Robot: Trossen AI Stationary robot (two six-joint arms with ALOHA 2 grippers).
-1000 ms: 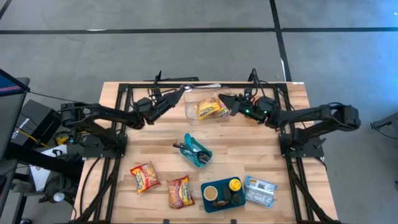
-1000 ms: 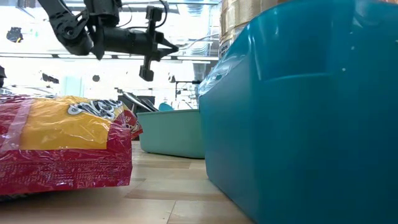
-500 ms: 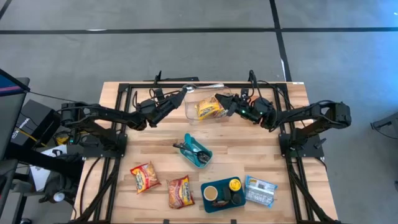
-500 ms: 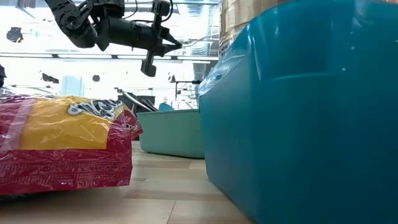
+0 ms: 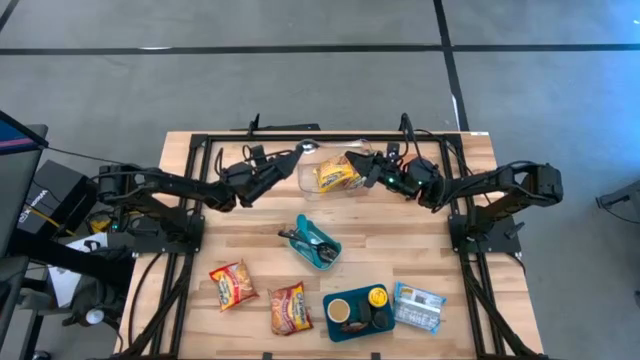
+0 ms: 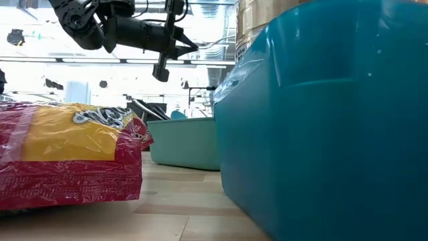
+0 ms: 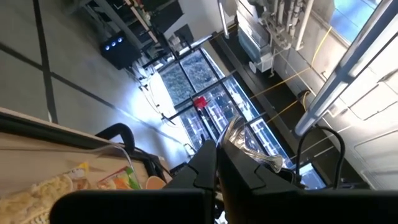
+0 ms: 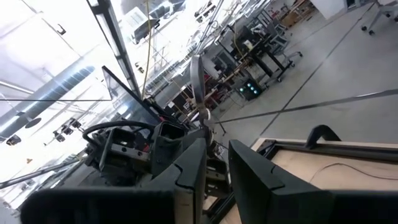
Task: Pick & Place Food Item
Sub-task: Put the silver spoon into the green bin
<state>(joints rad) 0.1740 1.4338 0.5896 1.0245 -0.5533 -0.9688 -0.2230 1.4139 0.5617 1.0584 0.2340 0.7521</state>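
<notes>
No print can be read on the three red-and-yellow snack packets, one [image 5: 334,176] lying in the clear tub [image 5: 312,183] below the clenched left gripper [image 5: 296,152] and part-open right gripper [image 5: 352,160], two [image 5: 232,284] [image 5: 290,308] lying on the table [image 5: 400,230].

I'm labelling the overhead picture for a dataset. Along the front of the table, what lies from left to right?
First red-and-yellow noodle packet → second red-and-yellow noodle packet → blue tray holding a cup and a yellow-lidded jar → pale blue packet.
</notes>
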